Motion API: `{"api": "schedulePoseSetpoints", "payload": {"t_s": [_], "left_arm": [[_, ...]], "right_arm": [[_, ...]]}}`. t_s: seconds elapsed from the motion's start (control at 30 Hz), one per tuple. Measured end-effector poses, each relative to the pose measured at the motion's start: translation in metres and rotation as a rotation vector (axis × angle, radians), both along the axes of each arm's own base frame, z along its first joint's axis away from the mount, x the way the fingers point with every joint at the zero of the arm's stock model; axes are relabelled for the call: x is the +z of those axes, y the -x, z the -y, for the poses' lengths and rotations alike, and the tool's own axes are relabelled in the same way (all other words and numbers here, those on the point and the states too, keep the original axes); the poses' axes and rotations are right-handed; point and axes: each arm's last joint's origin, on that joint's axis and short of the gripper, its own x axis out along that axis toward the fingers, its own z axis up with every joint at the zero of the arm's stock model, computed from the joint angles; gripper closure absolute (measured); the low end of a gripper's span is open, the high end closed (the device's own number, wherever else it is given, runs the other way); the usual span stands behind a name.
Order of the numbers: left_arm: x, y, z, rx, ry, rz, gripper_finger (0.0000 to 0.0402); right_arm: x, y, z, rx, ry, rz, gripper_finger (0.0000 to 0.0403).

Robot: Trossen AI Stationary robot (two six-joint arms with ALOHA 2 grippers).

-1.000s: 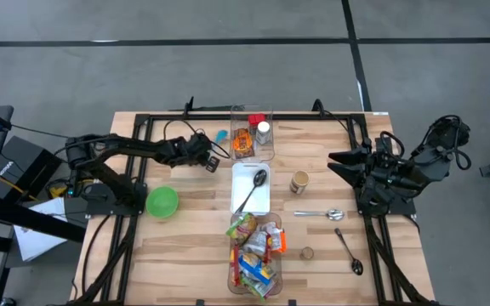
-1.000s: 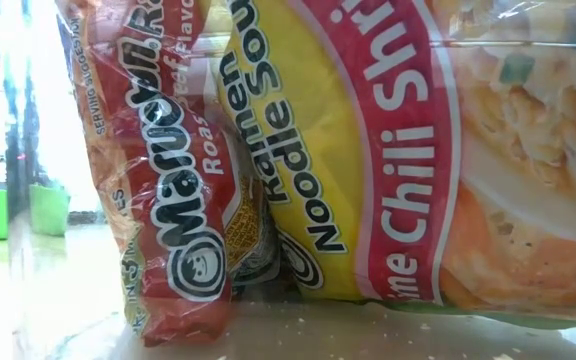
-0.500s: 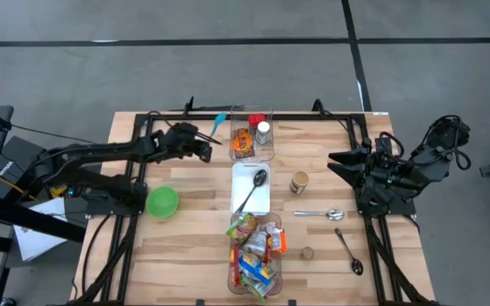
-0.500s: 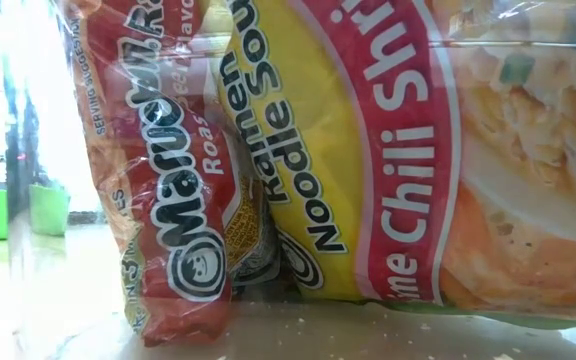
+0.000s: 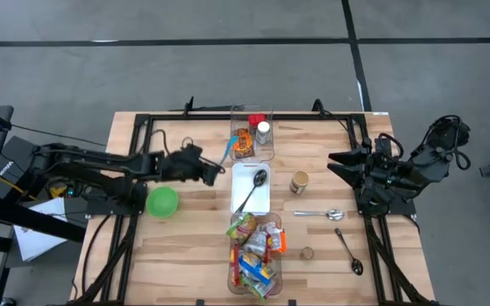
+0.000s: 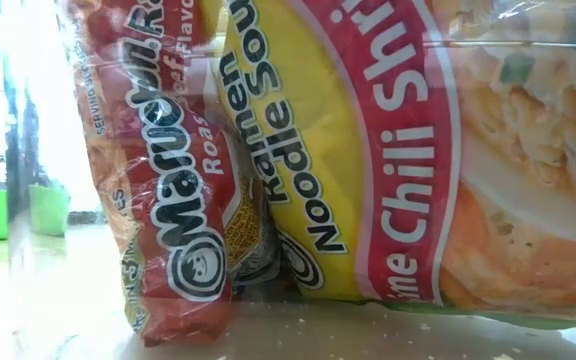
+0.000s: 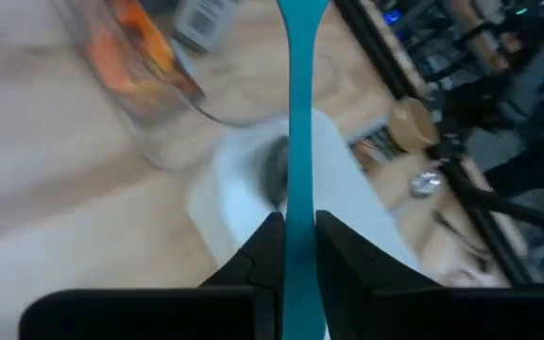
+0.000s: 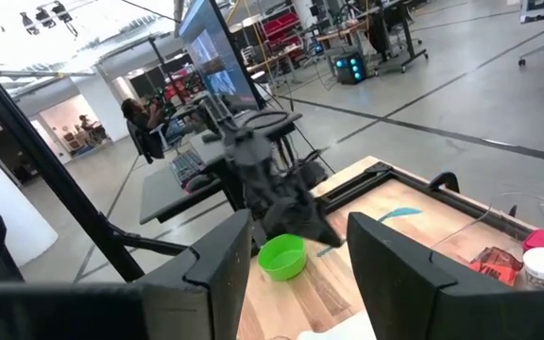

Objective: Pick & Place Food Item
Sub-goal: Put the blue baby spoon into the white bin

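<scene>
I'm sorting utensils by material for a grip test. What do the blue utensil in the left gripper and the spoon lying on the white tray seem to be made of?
The blue utensil looks like plastic: uniform teal colour, slightly translucent, thin flat handle. The spoon on the white tray looks like dark metal or dark plastic; the pictures leave that open.

Open wood left of white tray (image 5: 250, 189), green bowl (image 5: 162, 201) nearby, clear bin (image 5: 252, 134) behind

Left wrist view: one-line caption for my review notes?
Left claw shut on a blue utensil handle, pointing toward the white tray beside the clear container.
</scene>
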Motion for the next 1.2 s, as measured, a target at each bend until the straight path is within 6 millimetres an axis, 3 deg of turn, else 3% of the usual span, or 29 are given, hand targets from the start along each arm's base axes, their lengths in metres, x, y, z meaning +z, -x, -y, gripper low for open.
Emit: {"api": "schedulePoseSetpoints", "payload": {"t_s": [0.2,0.4,0.57,0.97,1.2], "left_arm": [[-0.008,-0.009,0.035,-0.012,0.062,0.042,0.037],[-0.023,-0.025,0.056,-0.028,0.122,0.077,0.037],[-0.034,-0.04,0.059,-0.025,0.141,0.127,0.037],[-0.055,-0.073,0.065,-0.053,0.152,0.038,0.037],[-0.06,-0.078,0.064,-0.031,0.135,0.022,0.037]], "right_arm": [[-0.001,0.0,0.0,0.0,0.009,-0.01,0.0232],[-0.002,0.0,0.0,0.0,0.018,-0.02,0.0232],[-0.003,0.0,0.0,0.0,0.02,-0.023,0.0232],[-0.003,0.0,0.0,0.0,0.022,-0.026,0.0232],[-0.003,0.0,0.0,0.0,0.022,-0.026,0.0232]]}}
